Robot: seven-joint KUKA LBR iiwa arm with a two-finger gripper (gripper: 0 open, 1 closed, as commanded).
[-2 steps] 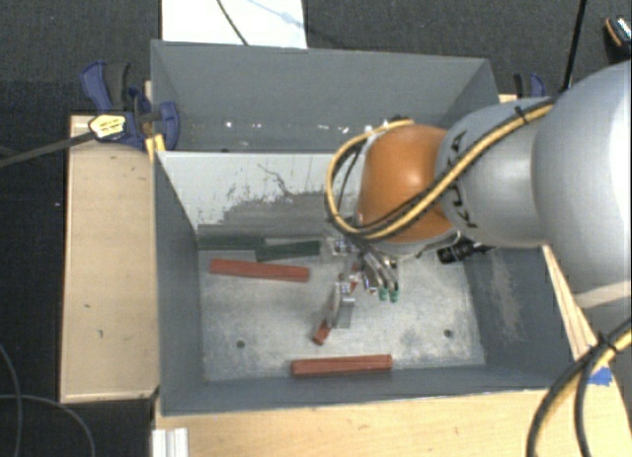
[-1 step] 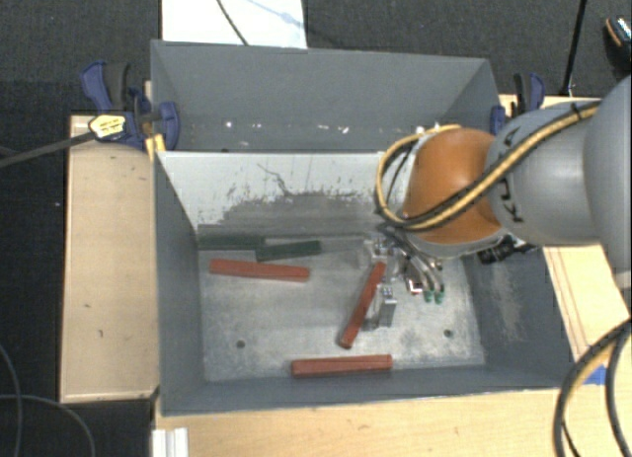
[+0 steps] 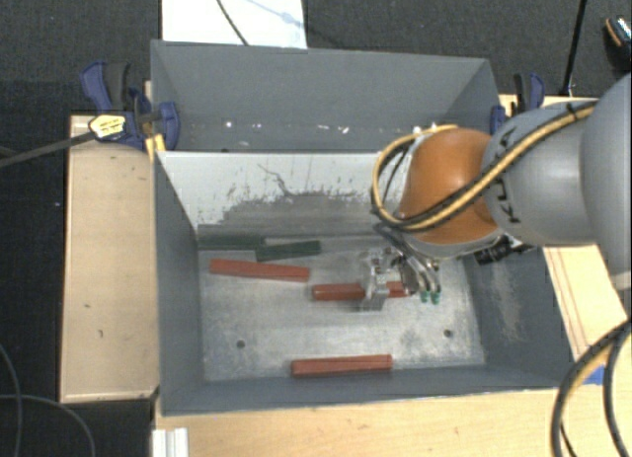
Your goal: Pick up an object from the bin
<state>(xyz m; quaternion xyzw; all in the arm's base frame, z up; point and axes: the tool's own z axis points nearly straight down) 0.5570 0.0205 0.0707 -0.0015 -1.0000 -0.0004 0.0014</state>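
Seen from above, the gripper (image 3: pixel 380 287) sits low in the bin (image 3: pixel 178 277), directly over the right end of a short red-brown stick (image 3: pixel 336 293); whether it is spread or pinching cannot be told. To its left lie a longer red stick (image 3: pixel 259 269) and dark green sticks (image 3: pixel 288 247), and in front of it a third red stick (image 3: pixel 341 365)

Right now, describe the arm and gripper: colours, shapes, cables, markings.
The arm is a thick, rounded silver-grey tube with dark lettering near its wrist end. A smooth, dome-shaped orange cover caps the wrist. Yellow and black cables run along the arm and loop round the dome. Below it, the gripper is small and grey metal.
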